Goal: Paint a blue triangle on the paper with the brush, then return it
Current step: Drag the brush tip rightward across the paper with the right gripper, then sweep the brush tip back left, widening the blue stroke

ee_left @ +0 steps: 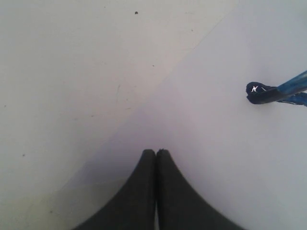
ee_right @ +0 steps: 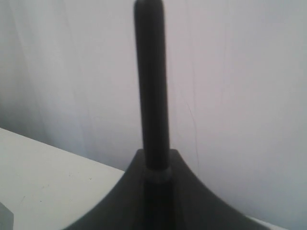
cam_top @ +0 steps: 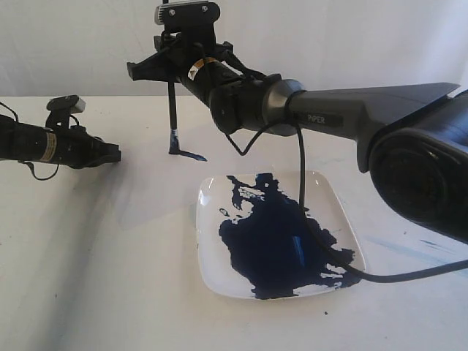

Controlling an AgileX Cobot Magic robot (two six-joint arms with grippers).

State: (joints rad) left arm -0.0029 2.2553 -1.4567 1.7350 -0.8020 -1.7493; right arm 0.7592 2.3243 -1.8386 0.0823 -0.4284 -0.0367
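White table (cam_top: pixel 88 278), white curtain backdrop (cam_top: pixel 329 36). Right gripper (cam_top: pixel 170 73) reaches across to the left half and is clamped on the brush (cam_top: pixel 172 110). The handle stands upright and the blue-stained tip is down on the paper (ee_left: pixel 225 143), at the end of a short dark blue stroke (cam_top: pixel 194 156). Left gripper (cam_top: pixel 110 155) sits low at the left edge, near the stroke but apart from it, fingers pressed together on nothing. Square white plate (cam_top: pixel 208 191) lies nearer the camera with a dark blue paint pool (cam_top: pixel 278 241) in it.
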